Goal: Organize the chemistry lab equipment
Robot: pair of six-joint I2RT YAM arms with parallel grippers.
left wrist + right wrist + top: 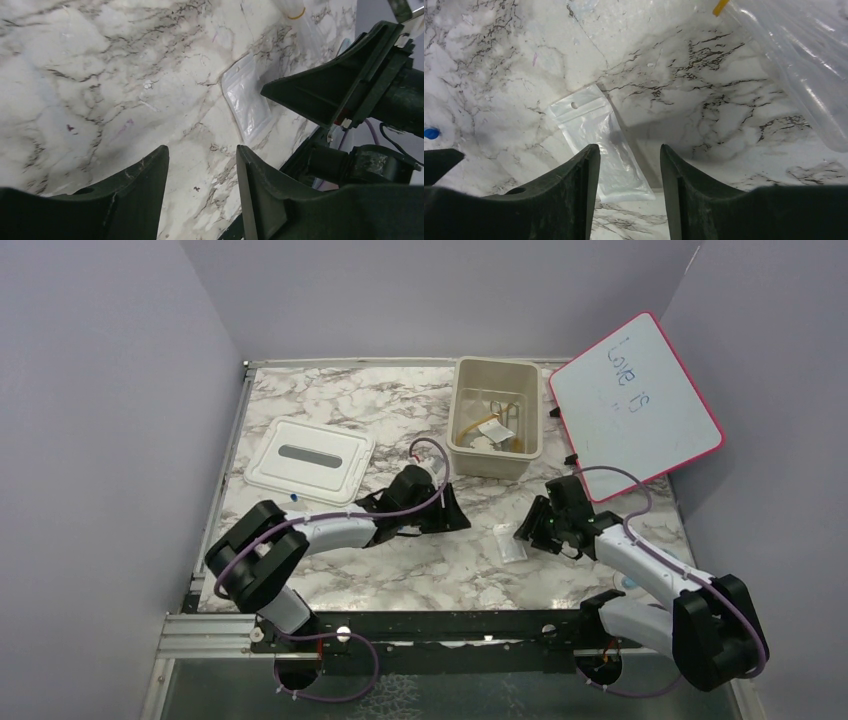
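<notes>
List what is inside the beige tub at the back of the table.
The beige tub holds a curved amber rubber tube and pale packets, heaped together. Whatever lies beneath them or behind the near wall is hidden.

Beige rectangular tub [492, 462] stands far on the marble tabletop [340, 400]; white lid [310, 460] lies left, pink-framed whiteboard [636, 405] right.

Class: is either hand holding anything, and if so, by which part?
Nothing is held. The left hand and right hand are both open; the clear plastic packet lies flat on the table.
</notes>
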